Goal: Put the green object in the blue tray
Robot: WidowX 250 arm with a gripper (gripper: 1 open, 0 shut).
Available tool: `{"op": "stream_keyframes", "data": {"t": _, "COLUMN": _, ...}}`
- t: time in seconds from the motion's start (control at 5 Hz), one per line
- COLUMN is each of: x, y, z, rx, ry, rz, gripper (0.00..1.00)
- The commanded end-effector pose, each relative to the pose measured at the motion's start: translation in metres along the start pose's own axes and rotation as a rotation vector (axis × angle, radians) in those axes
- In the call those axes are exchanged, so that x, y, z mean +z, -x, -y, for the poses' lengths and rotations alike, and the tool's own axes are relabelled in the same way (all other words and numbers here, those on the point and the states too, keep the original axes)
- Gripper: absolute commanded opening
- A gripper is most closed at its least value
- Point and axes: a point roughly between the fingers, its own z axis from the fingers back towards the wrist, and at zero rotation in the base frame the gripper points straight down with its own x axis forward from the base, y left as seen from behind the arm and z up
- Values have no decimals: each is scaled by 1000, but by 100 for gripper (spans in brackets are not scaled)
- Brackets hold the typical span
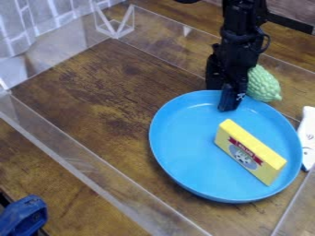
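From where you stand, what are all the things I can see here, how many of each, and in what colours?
Plate or tray: one, bright blue, right of the middle of the picture.
Box-shaped block: one, yellow with a printed label, lying on the blue plate.
Bumpy lump: one, pale green, just beyond the plate's far edge, beside the gripper.
White item: one, cut off by the right edge, too little shown to name.
Blue item: one, dark blue, bottom left corner, unclear what.
Tabletop: one, brown, wood-look, beneath the plate.
Robot arm with gripper: one, black, reaching in from the top right; its fingertips are too dark to make out.
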Motion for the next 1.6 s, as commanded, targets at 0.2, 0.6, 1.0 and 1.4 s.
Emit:
{"op": "stream_keyframes", "data": {"t": 0.2, "x": -9, "y": -18, "z": 31, "rx": -73, "ry": 22, "rz": 3, "gripper": 100}}
{"op": "stream_keyframes", "data": {"t": 0.6, "x": -9, "y": -22, "z": 36, "rx": -80, "ry": 31, "rz": 8, "gripper": 100}}
{"op": "stream_keyframes", "data": {"t": 1.0, "x": 15, "y": -22, "z": 28, "rx": -76, "ry": -18, "rz": -16, "gripper": 100}}
{"op": "stream_keyframes", "data": {"t": 1.4, "x": 32, "y": -20, "z": 15, "rx": -73, "ry": -55, "rz": -35, "gripper": 100}}
